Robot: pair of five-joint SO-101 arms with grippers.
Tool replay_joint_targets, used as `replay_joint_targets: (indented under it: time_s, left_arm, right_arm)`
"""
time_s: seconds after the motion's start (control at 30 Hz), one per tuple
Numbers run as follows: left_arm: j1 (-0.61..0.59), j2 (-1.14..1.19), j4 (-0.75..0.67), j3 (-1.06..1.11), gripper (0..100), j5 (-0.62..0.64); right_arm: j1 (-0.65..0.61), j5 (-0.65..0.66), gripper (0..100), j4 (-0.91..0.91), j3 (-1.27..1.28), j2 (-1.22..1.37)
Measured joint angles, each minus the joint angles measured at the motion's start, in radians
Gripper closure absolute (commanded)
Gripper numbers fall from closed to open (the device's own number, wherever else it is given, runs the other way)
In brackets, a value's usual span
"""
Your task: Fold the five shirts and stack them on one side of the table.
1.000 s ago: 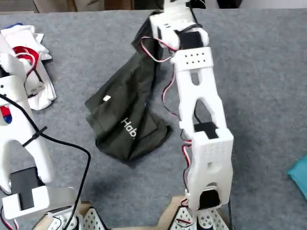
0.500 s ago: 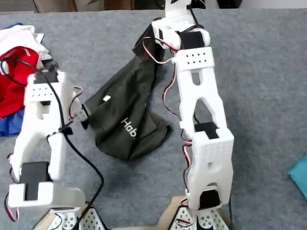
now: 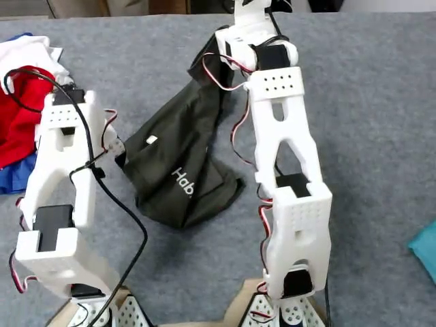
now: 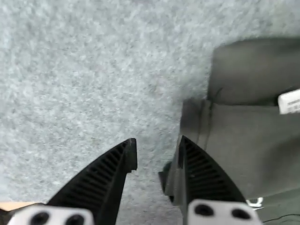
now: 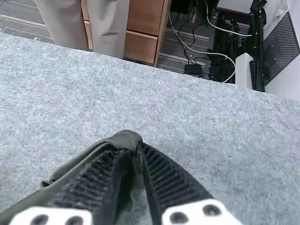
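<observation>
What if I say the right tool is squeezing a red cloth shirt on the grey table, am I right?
Not red. The right wrist view shows the right tool shut on the crumpled black cloth shirt on the grey felt table.

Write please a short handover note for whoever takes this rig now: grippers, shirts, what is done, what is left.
Left gripper: open, low over the table, at the black shirt's edge on the left arm's side.
Right gripper: shut on the black shirt's far end.
Red, white and blue shirts: loose heap at the table's far left.
Teal cloth: at the right edge, partly cut off.
Done: nothing looks folded or stacked.
Left: fold the black shirt, then the others, and stack them.
</observation>
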Motion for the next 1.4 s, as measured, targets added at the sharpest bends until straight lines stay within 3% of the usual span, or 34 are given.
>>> replay_joint_targets:
  time_s: [0.37, 1.23, 1.4]
  left_arm:
    - [0.060, 0.101, -0.127, -0.005, 84, 0.127]
    - [0.074, 0.359, -0.149, -0.094, 84, 0.135]
    - [0.078, 0.371, -0.149, -0.117, 99, 0.137]
  right_arm:
    - [0.000, 0.000, 99.4, 0.000, 0.000, 0.048]
    - [0.000, 0.000, 99.4, 0.000, 0.000, 0.058]
    - [0.000, 0.000, 99.4, 0.000, 0.000, 0.058]
